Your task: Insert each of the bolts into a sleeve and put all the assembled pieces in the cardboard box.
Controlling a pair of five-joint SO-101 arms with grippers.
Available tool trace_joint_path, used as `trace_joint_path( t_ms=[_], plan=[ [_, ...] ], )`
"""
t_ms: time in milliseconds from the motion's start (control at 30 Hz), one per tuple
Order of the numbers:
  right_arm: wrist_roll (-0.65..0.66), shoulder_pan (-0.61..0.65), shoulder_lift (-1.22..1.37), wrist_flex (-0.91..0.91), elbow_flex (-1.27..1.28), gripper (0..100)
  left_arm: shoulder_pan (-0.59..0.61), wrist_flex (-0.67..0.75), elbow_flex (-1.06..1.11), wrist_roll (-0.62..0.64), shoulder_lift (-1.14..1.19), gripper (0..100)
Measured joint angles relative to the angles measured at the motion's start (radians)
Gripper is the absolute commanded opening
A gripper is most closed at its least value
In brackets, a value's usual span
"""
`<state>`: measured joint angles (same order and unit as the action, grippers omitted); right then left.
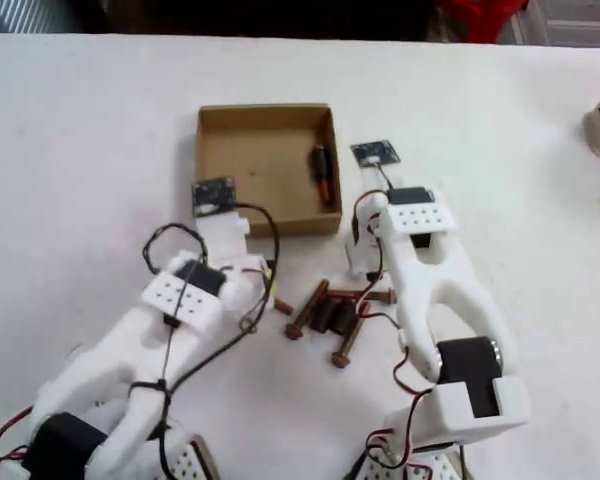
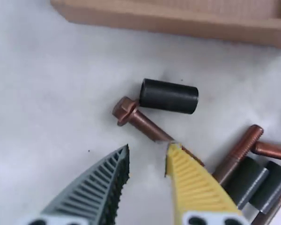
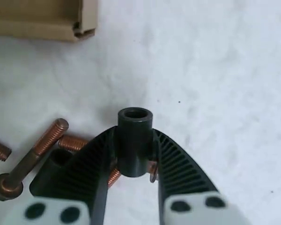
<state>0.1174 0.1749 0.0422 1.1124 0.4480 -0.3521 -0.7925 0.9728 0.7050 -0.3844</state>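
Coppery metal bolts [image 2: 140,121], matt black sleeve [image 3: 135,140], brown cardboard box [image 1: 265,175].

- The high view looks steeply down on the tabletop [image 1: 90,130] from well above, from the base side of the arms [image 1: 435,280], facing the box [image 1: 265,165] beyond them.
- The left wrist view looks past its own fingers [image 2: 192,183], close over the tabletop, toward the box's near wall.
- The right wrist view looks along its fingers [image 3: 178,171], equally close, with a box corner in sight.
- All three share the bolts [image 1: 309,307] before the box.
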Motion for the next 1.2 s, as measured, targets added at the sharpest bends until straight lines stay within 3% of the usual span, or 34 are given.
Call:
trace_joint_path(
  t_ms=[233, 467, 800, 1033, 1200],
  plan=[
    [0.0, 0.0, 0.0, 0.0, 0.0, 1.7, 0.0, 0.11, 0.028, 0.011, 0.002, 18],
    [0.0, 0.0, 0.0, 0.0, 0.0, 1.7, 0.0, 0.124, 0.031, 0.012, 0.005, 18],
    [0.049, 0.0, 0.0, 0.0, 0.0, 1.7, 0.051, 0.124, -0.08, 0.044, 0.279, 18],
    [0.078, 0.0, 0.0, 0.0, 0.0, 1.8, 0.06, 0.123, -0.133, 0.051, 0.347, 17],
    [0.081, 0.0, 0.0, 0.0, 0.0, 1.8, 0.06, 0.104, -0.138, 0.052, 0.347, 3]
  ],
)
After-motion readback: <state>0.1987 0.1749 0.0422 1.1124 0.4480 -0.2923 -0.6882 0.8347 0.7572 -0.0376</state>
